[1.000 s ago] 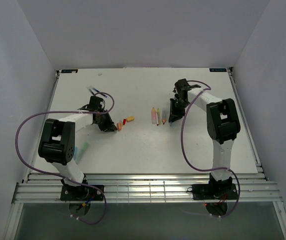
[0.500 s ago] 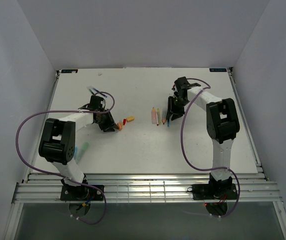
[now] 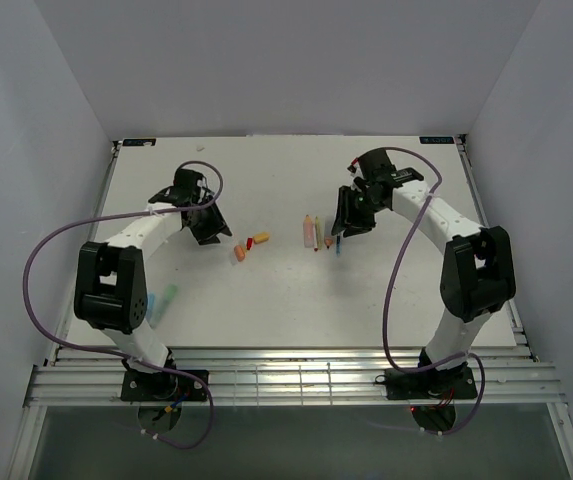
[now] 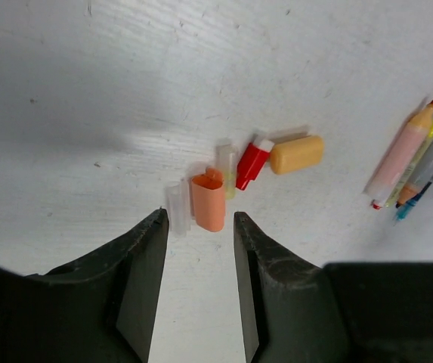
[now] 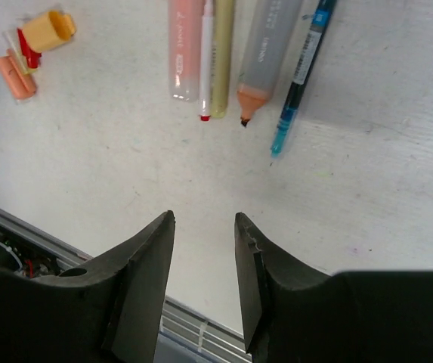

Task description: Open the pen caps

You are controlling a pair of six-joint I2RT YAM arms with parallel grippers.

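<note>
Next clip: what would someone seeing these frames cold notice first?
A huddle of loose caps, orange, red and yellow, lies on the white table just ahead of the left pincer. Further right, a row of pens, most with their tips bared, lies side by side in front of the right pincer. Both pincers are open and empty.

I'm seeing the stubby orange, red and yellow plastic caps [image 3: 250, 243] lying clustered on the white table [image 3: 266, 300], with the row of slim plastic pens [image 3: 311, 231] sitting apart at their 3 o'clock.
</note>
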